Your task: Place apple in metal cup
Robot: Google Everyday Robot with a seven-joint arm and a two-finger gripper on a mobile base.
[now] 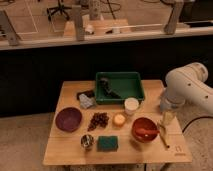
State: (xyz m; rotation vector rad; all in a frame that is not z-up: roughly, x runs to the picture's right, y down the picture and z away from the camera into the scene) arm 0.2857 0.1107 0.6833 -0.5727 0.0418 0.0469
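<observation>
The apple [119, 119] is a small round fruit, yellow-orange with a brighter, paler top. It sits bare on the wooden table [65, 152], a little in front of the green tub [119, 76], below the tub's right half. A white cup [131, 105] stands between it and the tub's front right corner, close to the apple; whether they touch cannot be told. Dark grapes [98, 120] lie in front of the tub's left half, level with the apple and just beside it.

The metal cup [87, 141] is short, round and shiny silver with a dark inside. It stands upright well in front of the tub's left corner, near the table's front edge, apart from the apple. A green sponge [107, 143] lies next to it, straight out from the tub's left half.

A purple bowl [68, 119] sits forward and left of the tub, and a red bowl [145, 129] forward and right. The gripper [163, 109] hangs beyond the tub's right side, just past the red bowl, its fingers spread with nothing between them.
</observation>
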